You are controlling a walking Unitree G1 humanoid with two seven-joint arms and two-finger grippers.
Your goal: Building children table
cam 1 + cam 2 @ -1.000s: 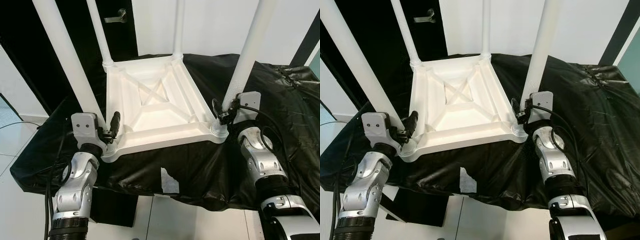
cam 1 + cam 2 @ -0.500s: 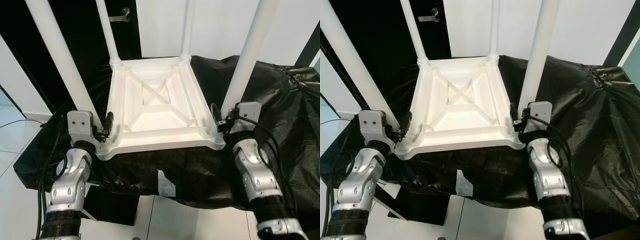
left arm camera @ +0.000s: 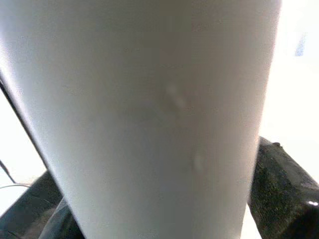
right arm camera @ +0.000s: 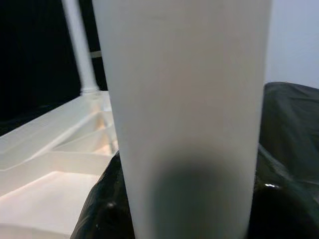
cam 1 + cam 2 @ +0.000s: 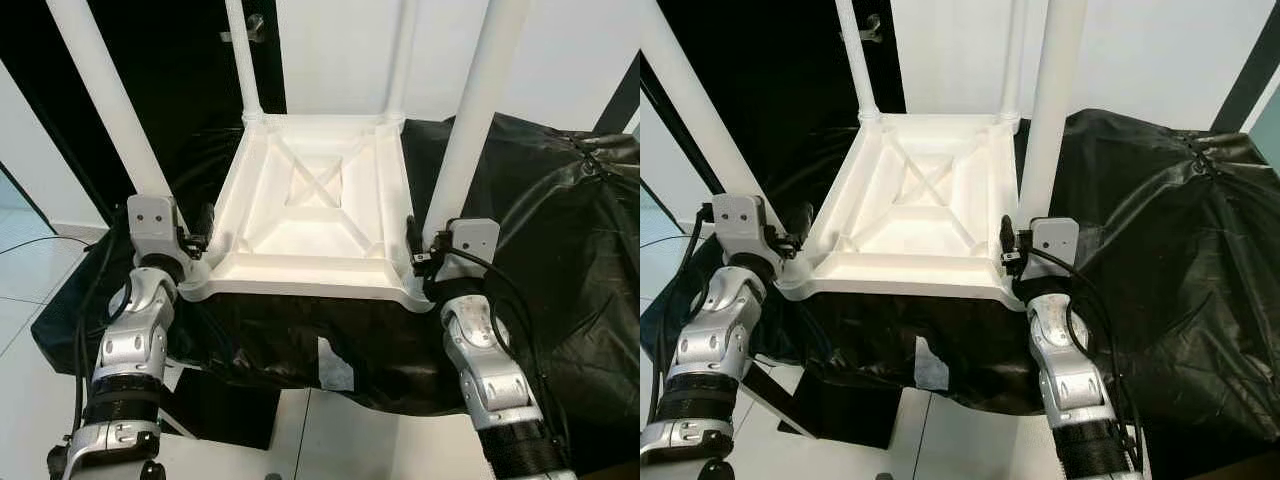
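left eye view: no brand, label or writing can be read anywhere. the white children table (image 5: 305,225) lies upside down on a counter (image 5: 560,230) draped in black sheeting, its ribbed underside facing up and its four round legs standing straight up. the long axis of the top runs away from the robot. the near left leg (image 5: 105,95) rises from the near left corner; the left gripper (image 5: 195,243) sits at its base, black fingers reaching around the leg foot, touching the table corner. the near right leg (image 5: 470,120) rises from the near right corner; the right gripper (image 5: 420,255) is pressed against its base. a torn pale patch (image 5: 335,365) shows on the sheeting's front drop.

right eye view: same scene. a dark door with a metal handle (image 5: 865,30) stands behind the far left leg (image 5: 855,60).

left wrist view: the white leg (image 3: 159,114) is very close, with one black finger (image 3: 281,191) against its side; the fingers appear closed around it.

right wrist view: the leg (image 4: 189,114) stands between dark fingers (image 4: 99,209) that hug both its sides; the table's ribbed underside (image 4: 55,144) lies beyond.
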